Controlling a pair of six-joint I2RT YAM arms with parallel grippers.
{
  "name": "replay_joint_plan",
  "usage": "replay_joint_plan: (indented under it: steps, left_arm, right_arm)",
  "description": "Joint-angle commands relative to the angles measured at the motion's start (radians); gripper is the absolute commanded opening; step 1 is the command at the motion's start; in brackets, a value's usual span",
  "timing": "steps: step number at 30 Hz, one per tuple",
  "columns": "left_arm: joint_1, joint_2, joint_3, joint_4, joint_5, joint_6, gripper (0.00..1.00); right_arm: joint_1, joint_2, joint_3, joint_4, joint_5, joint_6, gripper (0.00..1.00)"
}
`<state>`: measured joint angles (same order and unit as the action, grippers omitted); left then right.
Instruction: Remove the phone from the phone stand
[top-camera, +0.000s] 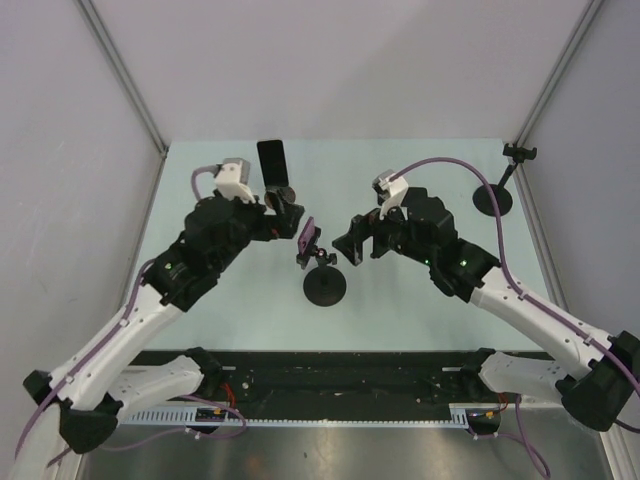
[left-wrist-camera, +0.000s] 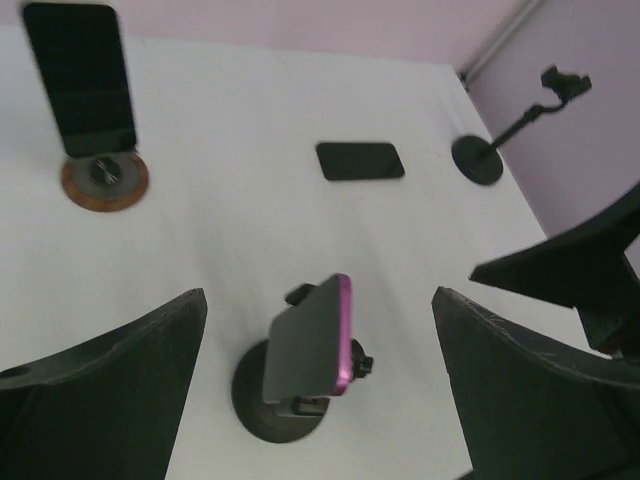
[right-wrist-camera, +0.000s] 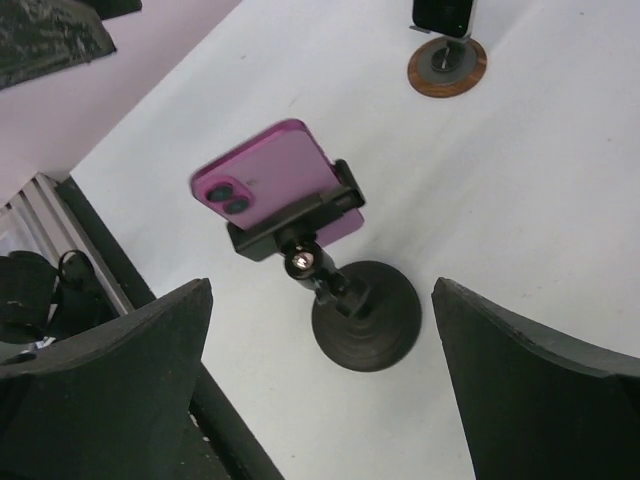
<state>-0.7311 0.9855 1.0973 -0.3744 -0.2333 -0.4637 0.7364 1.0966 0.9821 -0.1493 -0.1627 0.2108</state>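
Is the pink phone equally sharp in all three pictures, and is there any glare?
Left wrist view: the pink rectangular phone looks soft, out of focus. Right wrist view: it is slightly blurred, while the black round-based stand is crisper. Top external view: even light, faint shadows, no glare.

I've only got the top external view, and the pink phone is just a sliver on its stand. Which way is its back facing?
Observer: The pink phone has its back, with two lenses, turned toward the right wrist camera.
Operator: How does the stand hold it?
Observer: A black clamp grips it from behind, on a ball joint above the round base.
Operator: Are either arm's fingers touching it?
Observer: No. The left fingers and right fingers are spread open, clear of the phone on both sides.
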Motion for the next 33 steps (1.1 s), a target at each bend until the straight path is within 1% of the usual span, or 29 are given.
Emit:
replay_joint_plan:
  steps: [1, 2, 5, 6, 8, 9, 12, 16, 20, 22, 23, 24, 26, 27, 29, 30, 32, 33]
  left_arm:
    - [0.123, -0.105, -0.057, 0.043, 0.069, 0.048, 1.00]
    - [0.145, -0.122, -0.088, 0.048, 0.074, 0.057, 1.00]
    - [0.232, -0.188, -0.158, 0.061, 0.077, 0.120, 1.00]
    - [0.246, -0.221, -0.177, 0.066, 0.075, 0.134, 1.00]
    - [0.268, -0.257, -0.241, 0.086, 0.075, 0.178, 1.00]
    - [0.269, -0.289, -0.263, 0.092, 0.071, 0.192, 1.00]
    - [0.272, -0.335, -0.350, 0.115, 0.052, 0.233, 1.00]
    - [0.272, -0.419, -0.465, 0.143, 0.049, 0.267, 1.00]
    - [0.272, -0.478, -0.537, 0.179, 0.077, 0.298, 1.00]
    - [0.274, -0.501, -0.563, 0.192, 0.078, 0.313, 1.00]
    - [0.274, -0.502, -0.570, 0.203, 0.080, 0.319, 1.00]
    - [0.274, -0.505, -0.574, 0.209, 0.084, 0.321, 1.00]
    - [0.274, -0.501, -0.582, 0.222, 0.110, 0.333, 1.00]
    - [0.274, -0.502, -0.583, 0.227, 0.121, 0.338, 1.00]
    - [0.274, -0.493, -0.582, 0.246, 0.166, 0.347, 1.00]
    - [0.274, -0.490, -0.583, 0.249, 0.179, 0.350, 1.00]
    - [0.274, -0.485, -0.583, 0.262, 0.225, 0.365, 1.00]
    - [0.274, -0.479, -0.583, 0.265, 0.259, 0.375, 1.00]
  right_arm:
    - [0.075, 0.042, 0.116, -0.033, 0.158, 0.050, 0.97]
    - [0.118, 0.064, 0.127, -0.036, 0.201, 0.062, 0.98]
    - [0.190, 0.132, 0.187, -0.052, 0.313, 0.097, 0.98]
    - [0.208, 0.152, 0.225, -0.070, 0.366, 0.104, 0.98]
    - [0.257, 0.221, 0.271, -0.094, 0.417, 0.125, 0.98]
    - [0.271, 0.242, 0.318, -0.120, 0.464, 0.134, 0.98]
    - [0.307, 0.337, 0.389, -0.180, 0.538, 0.168, 0.98]
    - [0.325, 0.430, 0.496, -0.228, 0.578, 0.185, 0.95]
    - [0.342, 0.519, 0.578, -0.298, 0.637, 0.177, 0.93]
    - [0.353, 0.549, 0.598, -0.329, 0.666, 0.165, 0.90]
    - [0.356, 0.552, 0.602, -0.335, 0.678, 0.159, 0.87]
    - [0.359, 0.557, 0.601, -0.340, 0.678, 0.151, 0.81]
    - [0.359, 0.552, 0.590, -0.345, 0.666, 0.139, 0.72]
    - [0.359, 0.548, 0.587, -0.348, 0.658, 0.131, 0.62]
    - [0.359, 0.531, 0.580, -0.355, 0.637, 0.113, 0.51]
    - [0.359, 0.525, 0.567, -0.355, 0.628, 0.107, 0.40]
    - [0.359, 0.496, 0.553, -0.346, 0.585, 0.069, 0.28]
    - [0.357, 0.485, 0.535, -0.342, 0.569, 0.050, 0.17]
